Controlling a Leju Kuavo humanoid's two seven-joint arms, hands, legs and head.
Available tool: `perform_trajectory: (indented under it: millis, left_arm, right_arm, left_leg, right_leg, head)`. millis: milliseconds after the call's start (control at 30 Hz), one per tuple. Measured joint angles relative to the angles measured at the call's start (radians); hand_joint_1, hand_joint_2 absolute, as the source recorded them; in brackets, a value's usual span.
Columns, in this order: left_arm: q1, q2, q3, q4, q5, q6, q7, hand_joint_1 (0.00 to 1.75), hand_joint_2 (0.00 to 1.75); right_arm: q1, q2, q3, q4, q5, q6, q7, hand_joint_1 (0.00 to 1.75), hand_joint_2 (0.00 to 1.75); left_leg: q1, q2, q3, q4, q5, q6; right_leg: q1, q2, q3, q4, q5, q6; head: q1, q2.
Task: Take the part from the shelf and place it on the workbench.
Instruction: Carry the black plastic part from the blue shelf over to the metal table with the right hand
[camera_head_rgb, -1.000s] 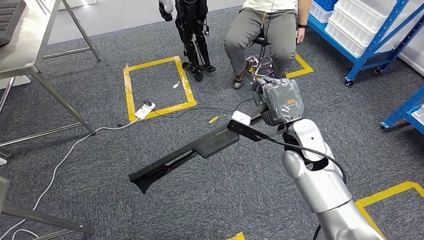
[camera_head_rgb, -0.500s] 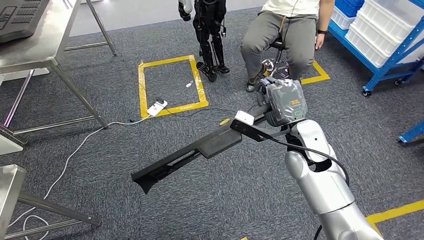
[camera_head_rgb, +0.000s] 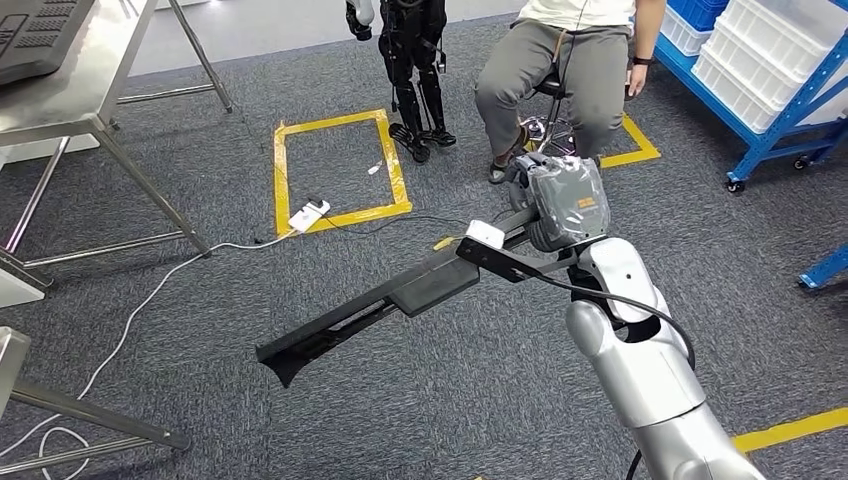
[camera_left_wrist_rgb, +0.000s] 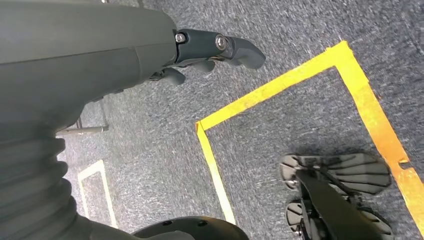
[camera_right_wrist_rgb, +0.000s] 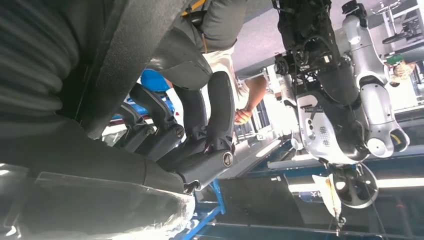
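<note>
Gripping the long black part (camera_head_rgb: 400, 297) at one end, our right hand (camera_head_rgb: 562, 203) carries it over the grey carpet floor (camera_head_rgb: 480, 380); the rest of the part reaches out from the hand, sloping down toward the carpet. We see a small orange label on the hand's grey cover, too small to read. Our left hand (camera_left_wrist_rgb: 215, 47) hangs over yellow floor tape (camera_left_wrist_rgb: 280, 85), fingers open, holding nothing. Beyond the right hand a person (camera_head_rgb: 560, 60) sits beside a blue shelf (camera_head_rgb: 760, 70).
</note>
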Motion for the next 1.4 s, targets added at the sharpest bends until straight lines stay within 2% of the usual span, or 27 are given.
perform_trajectory:
  millis: [67,100,133,233,267,333,400,433,500,533,567,600,667,700,767,867,900,933,967,1000,1067,1100,1167,1233,1267,1333,1400]
  left_arm:
    - [-0.001,0.005,0.0,0.0,0.0,0.001,0.0,0.0,1.75]
    - [-0.002,0.008,0.0,0.0,0.0,0.001,-0.001,0.0,1.75]
    - [-0.003,0.01,0.0,0.0,0.0,0.001,-0.002,0.0,1.75]
    - [-0.003,0.009,0.0,0.0,0.001,0.002,-0.004,0.0,1.75]
    - [-0.004,0.008,0.0,0.0,0.001,0.001,-0.005,0.0,1.75]
    - [-0.006,0.003,0.0,0.0,0.001,0.001,-0.005,0.0,1.75]
    - [-0.005,-0.002,0.0,0.0,0.002,0.001,-0.005,0.0,1.75]
    - [-0.004,-0.004,0.0,0.0,0.002,0.001,-0.005,0.0,1.75]
    - [-0.003,-0.005,0.0,0.0,0.002,0.001,-0.005,0.0,1.75]
    - [-0.004,-0.003,0.0,0.0,0.003,0.001,-0.005,0.0,1.75]
    - [-0.004,-0.002,0.0,0.0,0.003,0.002,-0.005,0.0,1.75]
    - [-0.003,0.0,0.0,0.0,0.003,0.003,-0.004,0.0,1.75]
    - [-0.001,0.0,0.0,0.0,0.003,0.004,-0.004,0.0,1.75]
    - [0.0,0.0,0.0,0.0,0.003,0.004,-0.004,0.0,1.75]
    - [0.001,-0.001,0.0,0.0,0.003,0.004,-0.004,0.0,1.75]
    - [0.001,-0.002,0.0,0.0,0.003,0.004,-0.004,0.0,1.75]
    - [0.002,-0.003,0.0,0.0,0.003,0.004,-0.004,0.0,1.75]
    - [0.002,-0.004,0.0,0.0,0.003,0.004,-0.004,0.0,1.75]
    - [0.003,-0.004,0.0,0.0,0.003,0.004,-0.004,0.0,1.75]
    - [0.003,-0.004,0.0,0.0,0.002,0.004,-0.004,0.0,1.75]
    - [0.002,-0.001,0.0,0.0,0.002,0.004,-0.004,0.0,1.75]
    - [0.001,0.0,0.0,0.0,0.001,0.004,-0.003,0.0,1.75]
    - [0.0,0.004,0.0,0.0,0.0,0.004,-0.002,0.0,1.75]
    - [0.0,0.003,0.0,0.0,-0.001,0.004,0.0,0.0,1.75]
    - [-0.001,0.002,0.0,0.0,-0.001,0.004,0.0,0.0,1.75]
    - [-0.003,-0.001,0.0,0.0,-0.002,0.004,0.0,0.0,1.75]
    - [-0.004,-0.003,0.0,0.0,-0.003,0.004,0.001,0.0,1.75]
  right_arm:
    - [-0.001,0.002,0.0,0.0,0.0,0.0,0.0,1.75,1.75]
    - [0.0,0.003,0.0,0.0,0.0,0.001,-0.001,1.75,1.75]
    - [0.0,0.004,0.0,0.0,0.0,0.002,-0.001,1.75,1.75]
    - [-0.002,0.005,-0.001,-0.002,0.0,0.004,-0.003,1.75,1.75]
    - [-0.004,0.004,-0.001,-0.003,0.0,0.004,-0.004,1.75,1.75]
    - [-0.007,0.002,-0.001,-0.002,0.0,0.006,-0.006,1.75,1.75]
    - [-0.003,0.001,-0.001,-0.002,0.0,0.008,-0.007,1.75,1.75]
    - [-0.002,0.0,-0.001,-0.001,0.0,0.009,-0.007,1.75,1.75]
    - [-0.002,-0.001,-0.001,0.0,0.0,0.01,-0.007,1.75,1.75]
    - [-0.003,-0.001,0.0,0.0,0.0,0.011,-0.007,1.75,1.75]
    - [-0.004,0.0,0.0,0.001,0.0,0.013,-0.008,1.75,1.75]
    - [-0.005,0.001,0.0,0.001,0.0,0.014,-0.008,1.75,1.75]
    - [-0.006,0.004,0.0,0.001,0.002,0.016,-0.008,1.75,1.75]
    - [-0.006,0.005,0.0,0.001,0.005,0.016,-0.008,1.75,1.75]
    - [-0.009,0.007,0.001,0.002,0.011,0.016,-0.008,1.75,1.75]
    - [-0.011,0.009,0.001,0.002,0.018,0.014,-0.007,1.75,1.75]
    - [-0.011,0.009,0.002,0.002,0.02,0.014,-0.006,1.75,1.75]
    - [-0.011,0.01,0.002,0.002,0.021,0.013,-0.006,1.75,1.75]
    - [-0.01,0.01,0.002,0.002,0.021,0.013,-0.005,1.75,1.75]
    - [-0.011,0.01,0.002,0.001,0.022,0.012,-0.005,1.75,1.75]
    - [-0.01,0.01,0.002,0.001,0.024,0.011,-0.005,1.75,1.75]
    - [-0.008,0.01,0.002,0.001,0.025,0.011,-0.004,1.75,1.75]
    - [-0.004,0.01,0.002,0.001,0.026,0.01,-0.003,1.75,1.75]
    - [-0.001,0.009,0.001,0.001,0.027,0.01,-0.002,1.75,1.75]
    - [0.0,0.008,0.0,0.001,0.027,0.009,-0.002,1.75,1.75]
    - [0.004,0.005,-0.002,0.001,0.025,0.007,-0.002,1.75,1.75]
    - [0.014,0.003,-0.004,0.003,0.021,0.003,0.0,1.75,1.75]
  left_leg:
    - [-0.022,0.01,0.053,-0.103,0.035,0.018]
    - [-0.03,0.013,0.063,-0.123,0.036,0.021]
    - [-0.033,0.014,0.066,-0.129,0.037,0.021]
    - [-0.026,0.011,0.109,-0.197,0.065,0.041]
    - [-0.021,0.01,0.122,-0.218,0.075,0.046]
    - [-0.018,0.006,0.127,-0.226,0.079,0.047]
    - [-0.014,-0.001,0.126,-0.222,0.076,0.04]
    - [-0.01,-0.005,0.124,-0.217,0.073,0.032]
    - [0.002,-0.01,0.116,-0.188,0.057,0.008]
    - [0.005,-0.013,0.106,-0.166,0.044,-0.006]
    - [0.007,-0.015,0.097,-0.146,0.032,-0.018]
    - [0.007,-0.016,0.089,-0.131,0.024,-0.025]
    - [0.013,-0.017,0.081,-0.119,0.016,-0.03]
    - [0.017,-0.015,0.08,-0.112,0.011,-0.033]
    - [0.024,-0.01,0.055,-0.055,-0.025,-0.043]
    - [0.028,-0.004,-0.041,0.137,-0.112,-0.051]
    - [0.029,-0.004,-0.064,0.174,-0.118,-0.048]
    - [0.028,-0.005,-0.07,0.175,-0.105,-0.043]
    - [0.026,-0.005,-0.053,0.132,-0.074,-0.035]
    - [0.021,-0.005,-0.019,0.06,-0.033,-0.024]
    - [0.009,-0.003,0.044,-0.069,0.019,-0.008]
    - [0.003,-0.003,0.06,-0.101,0.027,-0.004]
    - [-0.008,-0.002,0.069,-0.122,0.029,0.002]
    - [-0.009,-0.001,0.091,-0.159,0.046,0.013]
    - [-0.007,0.0,0.101,-0.177,0.055,0.019]
    - [-0.006,-0.001,0.11,-0.19,0.062,0.024]
    - [-0.005,-0.003,0.108,-0.19,0.061,0.026]
  right_leg:
    - [-0.001,-0.001,0.002,-0.004,0.0,0.001]
    - [-0.003,-0.003,0.004,-0.007,0.0,0.001]
    - [-0.005,-0.006,0.006,-0.012,0.001,0.003]
    - [0.001,-0.007,0.003,-0.006,-0.007,0.004]
    - [0.003,-0.005,-0.014,0.029,-0.022,0.002]
    - [-0.003,-0.001,-0.076,0.151,-0.069,0.001]
    - [-0.014,-0.001,-0.124,0.233,-0.09,0.015]
    - [-0.022,-0.001,-0.121,0.22,-0.078,0.03]
    - [-0.04,-0.003,-0.065,0.103,-0.028,0.064]
    - [-0.045,-0.003,-0.037,0.049,-0.01,0.072]
    - [-0.047,-0.001,-0.019,0.019,-0.001,0.069]
    - [-0.044,0.0,-0.015,0.015,-0.003,0.058]
    - [-0.04,0.003,-0.018,0.022,-0.005,0.033]
    - [-0.039,0.004,-0.018,0.022,-0.004,0.027]
    - [-0.038,0.004,-0.016,0.021,-0.004,0.021]
    - [-0.028,0.004,-0.014,0.021,-0.006,0.018]
    - [-0.025,0.004,-0.014,0.021,-0.006,0.017]
    - [-0.022,0.004,-0.013,0.021,-0.007,0.017]
    - [-0.019,0.005,-0.011,0.021,-0.008,0.016]
    - [-0.018,0.006,-0.009,0.02,-0.008,0.015]
    - [-0.019,0.007,-0.004,0.012,-0.008,0.016]
    - [-0.021,0.006,-0.002,0.008,-0.007,0.018]
    - [-0.025,0.005,0.002,-0.004,-0.002,0.024]
    - [-0.022,0.002,-0.002,0.002,-0.007,0.024]
    - [-0.018,0.002,-0.014,0.027,-0.02,0.021]
    - [-0.016,0.001,-0.071,0.139,-0.068,0.012]
    - [-0.022,0.001,-0.132,0.248,-0.102,0.021]
  head:
    - [0.0,0.0]
    - [-0.001,0.0]
    - [-0.002,0.0]
    - [-0.002,0.0]
    - [-0.001,0.0]
    - [-0.001,0.0]
    - [-0.001,0.0]
    - [-0.002,0.0]
    - [-0.001,0.0]
    - [0.002,0.0]
    - [0.002,0.0]
    - [0.001,0.0]
    - [-0.004,0.0]
    - [-0.006,0.0]
    - [-0.008,0.0]
    - [-0.01,0.0]
    - [-0.01,0.0]
    - [-0.01,0.0]
    - [-0.01,0.0]
    - [-0.01,0.0]
    - [-0.009,0.0]
    - [-0.01,0.0]
    - [-0.012,0.0]
    - [-0.012,0.0]
    - [-0.011,0.0]
    - [-0.01,0.0]
    - [-0.009,0.0]
